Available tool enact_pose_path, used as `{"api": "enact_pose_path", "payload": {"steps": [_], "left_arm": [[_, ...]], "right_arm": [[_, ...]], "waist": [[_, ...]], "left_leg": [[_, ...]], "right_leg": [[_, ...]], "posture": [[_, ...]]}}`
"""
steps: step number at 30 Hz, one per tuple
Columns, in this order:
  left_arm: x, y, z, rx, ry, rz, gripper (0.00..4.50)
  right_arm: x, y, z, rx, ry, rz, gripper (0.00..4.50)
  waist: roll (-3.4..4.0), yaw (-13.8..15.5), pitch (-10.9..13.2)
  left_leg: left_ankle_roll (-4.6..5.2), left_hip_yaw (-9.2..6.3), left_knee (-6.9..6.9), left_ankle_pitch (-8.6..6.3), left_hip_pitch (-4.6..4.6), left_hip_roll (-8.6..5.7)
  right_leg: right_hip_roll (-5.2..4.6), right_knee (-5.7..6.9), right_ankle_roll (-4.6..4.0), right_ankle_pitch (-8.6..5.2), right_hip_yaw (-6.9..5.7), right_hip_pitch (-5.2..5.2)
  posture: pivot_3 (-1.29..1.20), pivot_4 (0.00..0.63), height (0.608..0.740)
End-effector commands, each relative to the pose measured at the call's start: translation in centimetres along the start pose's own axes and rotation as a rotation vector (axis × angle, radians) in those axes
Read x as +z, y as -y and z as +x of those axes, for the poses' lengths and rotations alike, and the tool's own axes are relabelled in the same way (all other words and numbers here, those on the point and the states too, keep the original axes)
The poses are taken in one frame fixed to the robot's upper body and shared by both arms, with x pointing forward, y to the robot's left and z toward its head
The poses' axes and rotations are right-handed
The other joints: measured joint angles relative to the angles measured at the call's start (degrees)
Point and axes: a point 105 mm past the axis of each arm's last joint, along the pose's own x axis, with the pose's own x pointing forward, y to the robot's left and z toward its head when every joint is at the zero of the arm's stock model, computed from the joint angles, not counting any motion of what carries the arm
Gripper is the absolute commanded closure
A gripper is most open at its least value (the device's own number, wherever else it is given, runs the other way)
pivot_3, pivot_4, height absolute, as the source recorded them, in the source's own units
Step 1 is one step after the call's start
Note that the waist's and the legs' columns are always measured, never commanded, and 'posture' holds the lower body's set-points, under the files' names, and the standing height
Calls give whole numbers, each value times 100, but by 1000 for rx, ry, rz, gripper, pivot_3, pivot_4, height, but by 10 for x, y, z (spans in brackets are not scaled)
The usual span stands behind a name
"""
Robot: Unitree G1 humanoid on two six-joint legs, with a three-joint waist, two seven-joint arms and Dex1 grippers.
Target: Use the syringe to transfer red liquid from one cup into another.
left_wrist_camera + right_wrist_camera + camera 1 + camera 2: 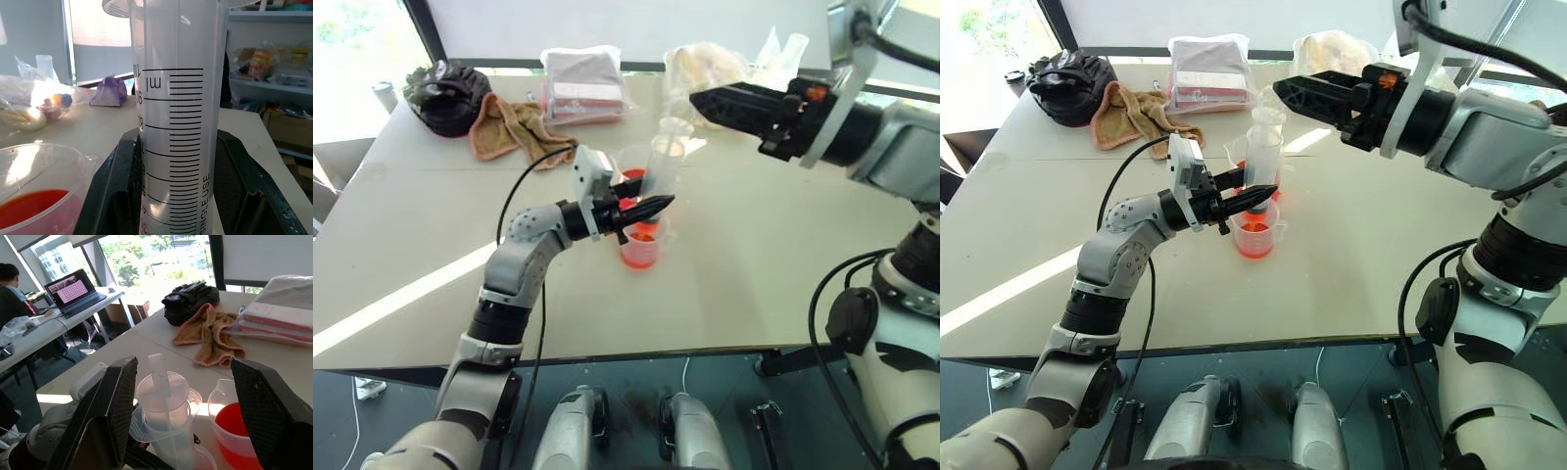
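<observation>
Left wrist view showing left gripper (651,207) clamping the syringe (664,162) upright over red-liquid cup (641,245), right gripper (700,101) spreading wide above the plunger (157,372); likely light, rigid, slippery plastic, best pinched mid-barrel

The syringe (664,162) is clear plastic with black printed scale lines and a white plunger. Both cups, the near one (641,245) and the far one (631,168), are clear, and the red liquid (640,251) in them is translucent orange-red. The table (754,284) is pale grey-beige. Toward its far left corner lie an orange-tan towel (509,127) and a black bag (445,95). The grippers' fingers (646,208) are black.
</observation>
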Motion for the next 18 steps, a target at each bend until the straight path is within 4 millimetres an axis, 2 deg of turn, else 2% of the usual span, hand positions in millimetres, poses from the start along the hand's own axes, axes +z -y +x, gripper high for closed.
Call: {"api": "enact_pose_path", "payload": {"steps": [1, 12, 15, 18], "left_arm": [[11, 5, 3, -19, 30, 38, 3140], [12, 7, 2, -14, 31, 33, 3140], [11, 7, 1, -12, 27, 32, 3140], [10, 6, 1, -9, 24, 31, 3140]], "right_arm": [[6, -7, 3, 23, 35, -16, 1427], [-7, -6, 14, 22, 12, 14, 1427], [-6, -6, 15, 20, 17, 14, 2308], [-5, -8, 16, 26, 20, 11, 3747]], "waist": [[0, 1, 0], [0, 2, 0], [0, -1, 0], [0, 0, 0]], "left_leg": [[0, 0, 0, 0, 0, 0], [1, 1, 0, 0, 0, 0], [1, 1, 0, 0, 0, 0], [1, 1, 0, 0, 0, 0]], "right_leg": [[0, 0, 0, 0, 0, 0], [2, 0, 0, 0, -1, 0], [2, 0, 0, 0, -1, 0], [2, 0, 1, 0, -1, 0]], "posture": [[0, 150, 740], [0, 150, 740], [0, 150, 740], [0, 150, 740]]}}
